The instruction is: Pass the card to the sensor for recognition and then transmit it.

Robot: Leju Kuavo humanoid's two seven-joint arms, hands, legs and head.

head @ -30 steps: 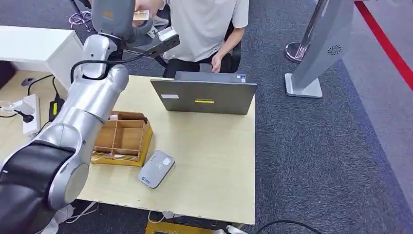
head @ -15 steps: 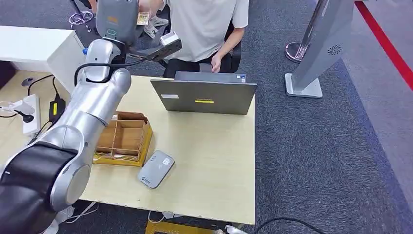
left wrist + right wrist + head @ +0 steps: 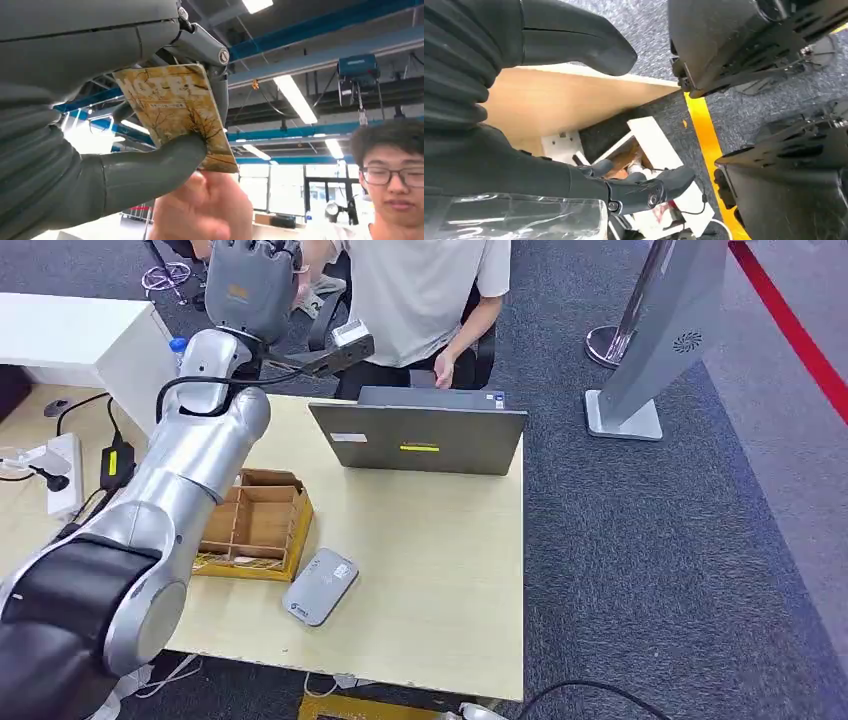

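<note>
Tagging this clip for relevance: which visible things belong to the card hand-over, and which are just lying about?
Part of the job:
card, pinched by the left robot hand
person's hand just under the card
grey sensor on the table

Lying about:
laptop
wooden divided box
power strip

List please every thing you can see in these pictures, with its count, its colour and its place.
Card: one, yellow-brown, pinched in the left hand, a person's hand just under it.
Laptop: one, grey, far side of the table, before the person.
Sensor: one, grey, near edge of the table, beside the box.
Box: one, brown with compartments, left part of the table.
Table: one, light wood.
Power strip: one, white, left edge.
Person: one, white shirt, seated behind the laptop.
Left hand: raised toward the person, holds the card.
Right hand: hangs low by the table's edge.
</note>
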